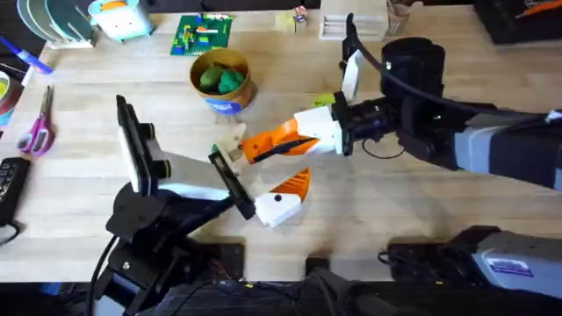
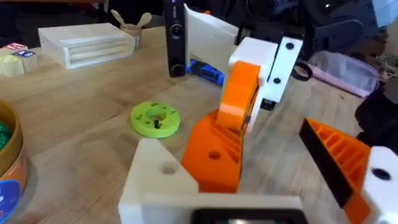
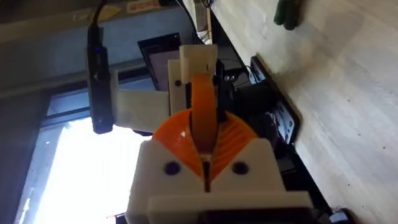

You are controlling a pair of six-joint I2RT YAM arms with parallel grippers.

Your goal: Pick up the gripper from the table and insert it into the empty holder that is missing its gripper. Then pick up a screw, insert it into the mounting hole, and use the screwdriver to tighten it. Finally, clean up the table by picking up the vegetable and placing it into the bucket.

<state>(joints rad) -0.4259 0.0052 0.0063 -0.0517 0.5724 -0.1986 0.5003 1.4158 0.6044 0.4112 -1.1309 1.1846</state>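
Observation:
My right gripper (image 1: pixel 259 147) is shut on the small orange ribbed gripper (image 2: pixel 214 155) and holds it against the white holder (image 2: pixel 163 177) on my left arm. The mounting hole (image 2: pixel 168 168) faces up on that block. My left gripper (image 1: pixel 262 167) stands open, its one orange finger (image 2: pixel 339 158) off to the other side. In the right wrist view the orange gripper (image 3: pixel 203 102) sits clamped between my fingers, under the holder (image 3: pixel 198 59). The blue screwdriver (image 2: pixel 205 72) lies behind the right arm. A dark-green vegetable (image 3: pixel 287 12) lies on the table. The tan bucket (image 1: pixel 223 83) stands behind, with green items inside.
A lime-green disc (image 2: pixel 155 118) lies on the table near the grippers. Purple-handled scissors (image 1: pixel 37 132) lie at the far left. A wooden box (image 2: pixel 87 43) and a green brick plate (image 1: pixel 202 33) stand along the back edge.

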